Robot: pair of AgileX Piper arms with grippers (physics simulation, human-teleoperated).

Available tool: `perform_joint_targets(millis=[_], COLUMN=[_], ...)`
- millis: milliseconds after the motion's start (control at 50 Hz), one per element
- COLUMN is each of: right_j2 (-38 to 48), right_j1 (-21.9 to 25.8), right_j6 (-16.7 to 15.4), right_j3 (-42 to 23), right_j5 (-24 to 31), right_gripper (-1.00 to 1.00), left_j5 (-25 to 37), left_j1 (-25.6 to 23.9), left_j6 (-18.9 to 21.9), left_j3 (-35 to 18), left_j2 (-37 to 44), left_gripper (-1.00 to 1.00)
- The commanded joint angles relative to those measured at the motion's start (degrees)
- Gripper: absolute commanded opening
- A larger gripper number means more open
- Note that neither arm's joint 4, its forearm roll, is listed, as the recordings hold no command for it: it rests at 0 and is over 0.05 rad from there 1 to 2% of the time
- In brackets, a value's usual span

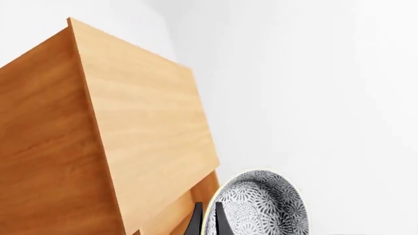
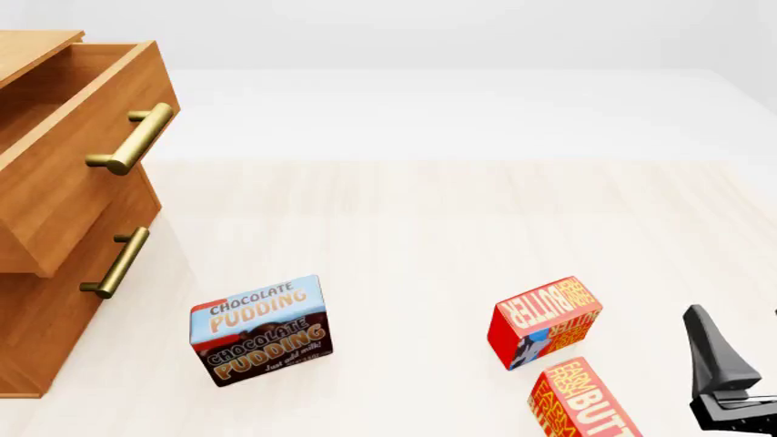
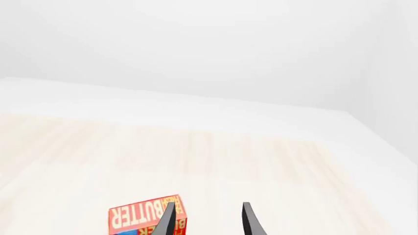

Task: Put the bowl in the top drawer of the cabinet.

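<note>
The bowl (image 1: 261, 205), black-and-white patterned with a thin tan rim, shows only in the left wrist view. My left gripper (image 1: 207, 221) is shut on its rim, one dark finger on each side of the wall. Just beside them, the warm brown cabinet (image 1: 130, 122) fills much of that view. In the front view the cabinet (image 2: 49, 319) stands at the far left, and its top drawer (image 2: 73, 173) is pulled out, brass handle forward. Neither the bowl nor the left arm shows there. My right gripper (image 3: 207, 220) is open and empty, low at the front right.
A chocolate pudding box (image 2: 258, 330) stands in front of the cabinet. Two red butter boxes (image 2: 544, 320) (image 2: 585, 401) lie near the right gripper's finger (image 2: 714, 355). The lower drawer (image 2: 85, 273) is closed, its handle sticking out.
</note>
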Motion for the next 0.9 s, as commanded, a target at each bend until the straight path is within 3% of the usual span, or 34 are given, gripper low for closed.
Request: perform_joint_targets(millis=[20, 300, 900], right_j2=[0.3, 0.5, 0.2], right_j1=[0.0, -0.1, -0.2], right_j6=[0.0, -0.1, -0.1], right_j3=[0.0, 0.1, 0.1], right_j5=[-0.3, -0.5, -0.2], right_gripper=[1.00, 1.00, 1.00], left_j5=[2.4, 0.4, -4.1], left_j1=[-0.5, -0.7, 4.5], left_j6=[-1.0, -6.4, -7.7], left_j3=[-0.1, 8.0, 8.7], left_j2=[-0.3, -2.6, 0.5], left_gripper=[-1.00, -1.00, -1.00])
